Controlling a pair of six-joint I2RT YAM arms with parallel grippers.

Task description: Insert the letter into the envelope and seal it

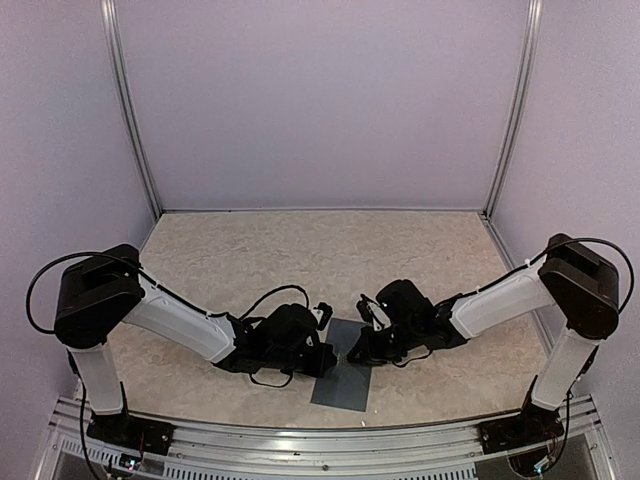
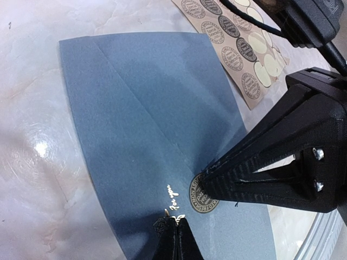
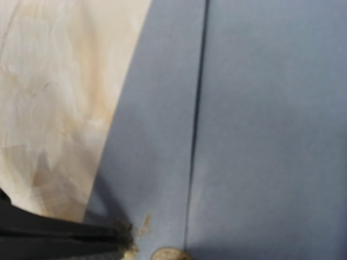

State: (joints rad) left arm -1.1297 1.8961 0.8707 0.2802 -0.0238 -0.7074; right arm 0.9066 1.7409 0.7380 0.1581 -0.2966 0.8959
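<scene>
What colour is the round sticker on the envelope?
The sticker is dark with pale lettering round its rim; left wrist view shows it best.

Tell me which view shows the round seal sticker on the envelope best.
Left wrist: the seal sticker lies on the envelope with its printed rim visible, partly under the right hand. Right wrist catches only a blurred sliver at its bottom edge. Top external shows none of it.

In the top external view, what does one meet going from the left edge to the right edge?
In order: left arm → left tool → right tool → right arm. The envelope lies under both tool tips, so it has no clear place in the order.
</scene>
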